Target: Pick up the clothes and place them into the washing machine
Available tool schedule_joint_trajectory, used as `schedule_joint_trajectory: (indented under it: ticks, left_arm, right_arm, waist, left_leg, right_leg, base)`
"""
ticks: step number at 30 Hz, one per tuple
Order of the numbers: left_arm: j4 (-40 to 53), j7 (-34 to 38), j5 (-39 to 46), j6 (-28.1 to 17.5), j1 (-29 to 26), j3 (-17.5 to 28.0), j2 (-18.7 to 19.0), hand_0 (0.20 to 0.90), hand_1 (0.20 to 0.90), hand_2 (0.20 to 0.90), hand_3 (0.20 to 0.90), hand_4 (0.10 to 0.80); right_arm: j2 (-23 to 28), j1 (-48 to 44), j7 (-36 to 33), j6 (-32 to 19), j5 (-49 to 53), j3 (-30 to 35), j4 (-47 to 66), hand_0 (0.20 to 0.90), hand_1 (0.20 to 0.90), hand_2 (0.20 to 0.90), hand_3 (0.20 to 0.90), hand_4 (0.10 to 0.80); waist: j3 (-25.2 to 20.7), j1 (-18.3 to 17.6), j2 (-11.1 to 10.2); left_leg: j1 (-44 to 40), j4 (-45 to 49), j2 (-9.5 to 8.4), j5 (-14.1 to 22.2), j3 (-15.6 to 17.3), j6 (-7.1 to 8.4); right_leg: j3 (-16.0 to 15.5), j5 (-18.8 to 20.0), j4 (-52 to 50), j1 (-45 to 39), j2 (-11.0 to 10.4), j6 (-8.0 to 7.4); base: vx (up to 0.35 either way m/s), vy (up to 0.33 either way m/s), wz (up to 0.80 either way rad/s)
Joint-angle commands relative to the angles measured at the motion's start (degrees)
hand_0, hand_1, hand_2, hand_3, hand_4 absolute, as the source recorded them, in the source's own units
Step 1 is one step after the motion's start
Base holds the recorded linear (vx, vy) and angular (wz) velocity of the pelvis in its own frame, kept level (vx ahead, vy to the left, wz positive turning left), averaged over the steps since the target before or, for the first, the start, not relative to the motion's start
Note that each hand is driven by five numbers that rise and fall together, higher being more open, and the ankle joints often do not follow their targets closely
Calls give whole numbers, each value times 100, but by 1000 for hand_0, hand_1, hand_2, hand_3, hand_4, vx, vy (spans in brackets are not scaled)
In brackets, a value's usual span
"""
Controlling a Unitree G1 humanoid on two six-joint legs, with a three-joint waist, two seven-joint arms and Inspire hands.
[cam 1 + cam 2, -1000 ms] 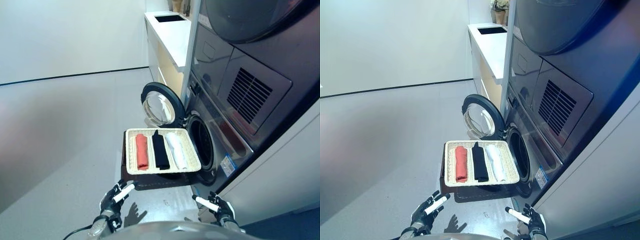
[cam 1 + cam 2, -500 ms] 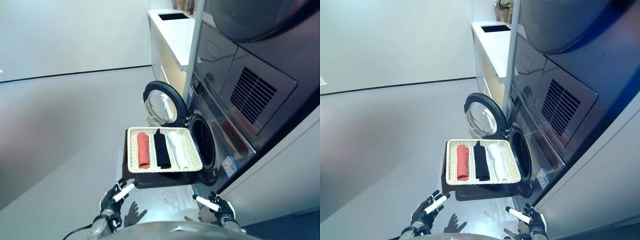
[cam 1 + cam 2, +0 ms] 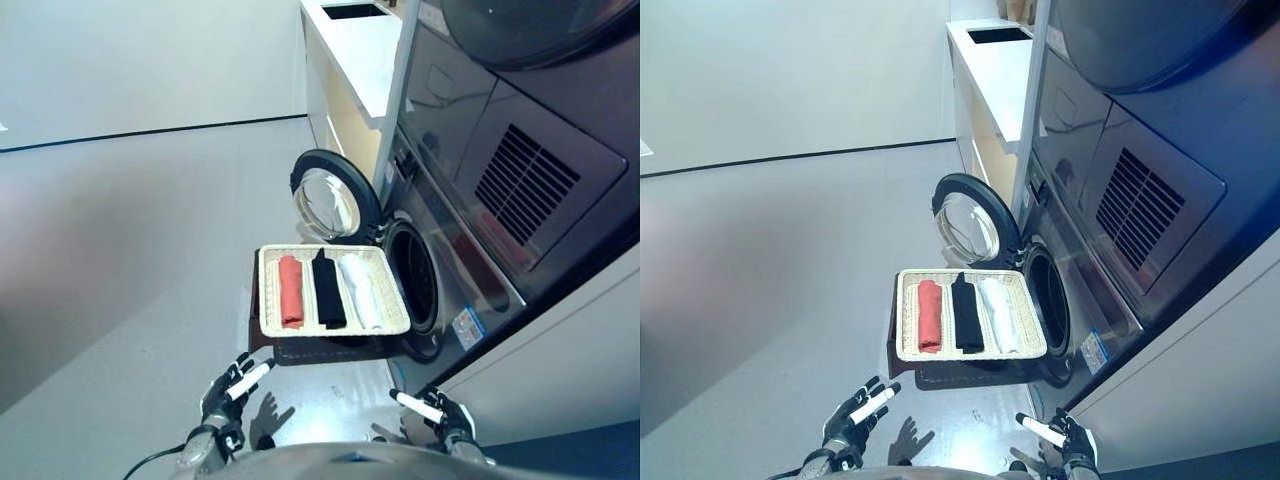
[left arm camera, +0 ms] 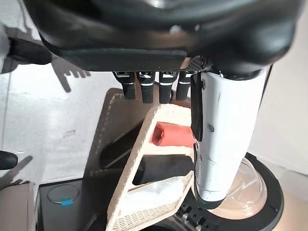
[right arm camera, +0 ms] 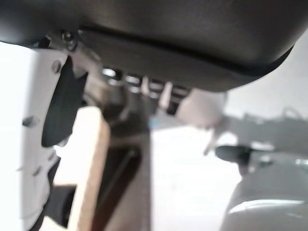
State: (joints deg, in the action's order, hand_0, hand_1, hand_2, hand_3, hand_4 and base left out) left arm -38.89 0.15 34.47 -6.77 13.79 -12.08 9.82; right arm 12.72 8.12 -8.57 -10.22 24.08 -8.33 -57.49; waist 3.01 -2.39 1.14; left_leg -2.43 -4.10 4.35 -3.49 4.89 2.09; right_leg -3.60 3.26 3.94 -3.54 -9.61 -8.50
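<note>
while the three rolled cloths, one red (image 3: 290, 290), one black (image 3: 327, 290), one white (image 3: 359, 292), lie side by side in the shallow cream wicker tray (image 3: 268, 300) on a dark stand (image 3: 300, 352), nothing has gone into the grey front-loading washing machine (image 3: 470, 240). its round door (image 3: 335, 195) stands open just behind the tray. left hand (image 3: 228, 385) and right hand (image 3: 440, 410) hover low with fingers spread, empty, so all the picking up is left.

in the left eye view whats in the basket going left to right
red rolled cloth → black rolled cloth → white rolled cloth, side by side in the wicker basket, with the washing machine's open drum just past its right edge.
</note>
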Motion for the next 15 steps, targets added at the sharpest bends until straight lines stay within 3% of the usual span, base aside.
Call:
schedule_joint_trajectory:
  ticks: [1,5,8,12,14,15]
  left_arm:
    - [222,-52,-46,-492,-516,122,170,900,900,900,900,800]
    - [305,-23,-49,-499,-588,100,182,900,900,900,900,800]
    - [314,15,-29,-490,-664,120,224,900,900,900,900,800]
    - [418,52,-58,-457,-641,161,300,900,900,900,900,800]
    - [449,49,-91,-431,-626,188,351,900,900,900,900,800]
    - [468,32,-94,-417,-599,224,355,900,900,900,900,800]
  right_arm:
    - [34,-574,37,-318,187,166,48,900,900,900,900,800]
    - [39,-585,28,-316,264,297,55,900,900,900,900,800]
    - [37,-603,-5,-313,325,389,68,900,900,900,900,800]
    - [23,-625,-8,-310,363,399,121,900,900,900,900,800]
    - [11,-650,-22,-312,408,412,68,900,900,900,900,800]
    - [-7,-628,-13,-321,471,464,82,900,900,900,900,800]
  waist:
    - [-52,67,-308]
    - [-40,72,-346]
    - [-32,59,-416]
    - [140,18,-412]
    - [241,-8,-350]
    - [245,-28,-324]
  left_leg:
    - [224,1029,-135,807,-127,-72]
    - [138,948,-270,834,-147,-167]
    - [104,979,-428,925,-216,-268]
    - [-21,1087,-635,1071,-286,-521]
    - [-81,1107,-637,1080,-342,-577]
    - [-177,1052,-628,1128,-360,-554]
  right_leg:
    - [161,-150,-751,294,-241,-83]
    - [140,-29,-1020,325,-391,-210]
    - [156,358,-1506,448,-592,-263]
    - [335,1001,-2484,842,-721,-102]
    - [317,985,-2816,1085,-634,-25]
    - [111,775,-2580,1252,-625,-31]
  base:
    - [54,110,-6]
    - [59,134,-1]
    - [52,136,10]
    - [31,187,19]
    - [65,147,19]
    - [115,61,19]
